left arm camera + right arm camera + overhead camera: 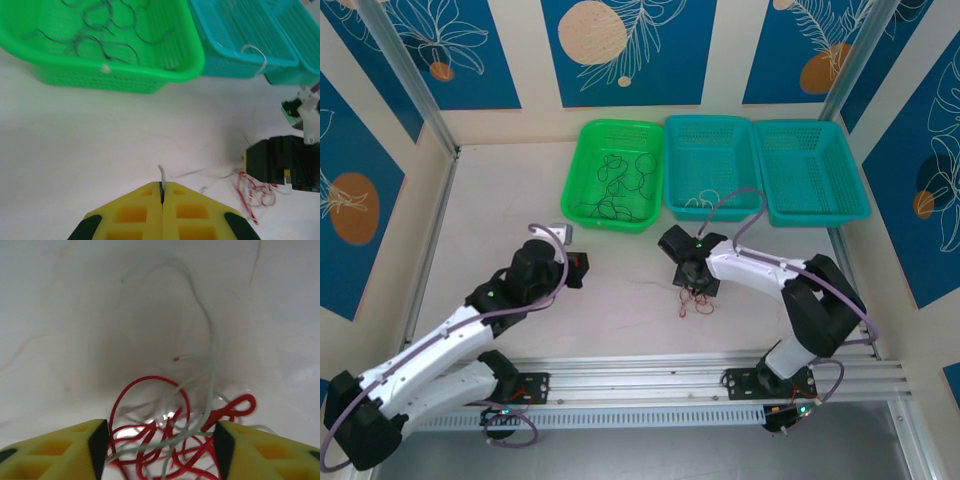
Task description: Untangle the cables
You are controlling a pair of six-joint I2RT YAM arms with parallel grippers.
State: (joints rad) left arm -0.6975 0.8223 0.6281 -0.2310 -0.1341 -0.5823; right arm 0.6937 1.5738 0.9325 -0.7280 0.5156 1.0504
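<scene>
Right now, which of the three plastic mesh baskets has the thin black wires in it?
The bright green plastic basket at the left end of the row: thin black wires curl across its floor, and it alone is green.

Bare table [490,200] lies open at left. Along the far edge a green basket [582,160] and two teal baskets [672,160] (rims touching) bar the way; cables [697,303] litter the middle.

cables [167,437]: red, white | basket [620,124]: green (holds black cables [618,180]) | right claw [161,450]: yellow
</scene>
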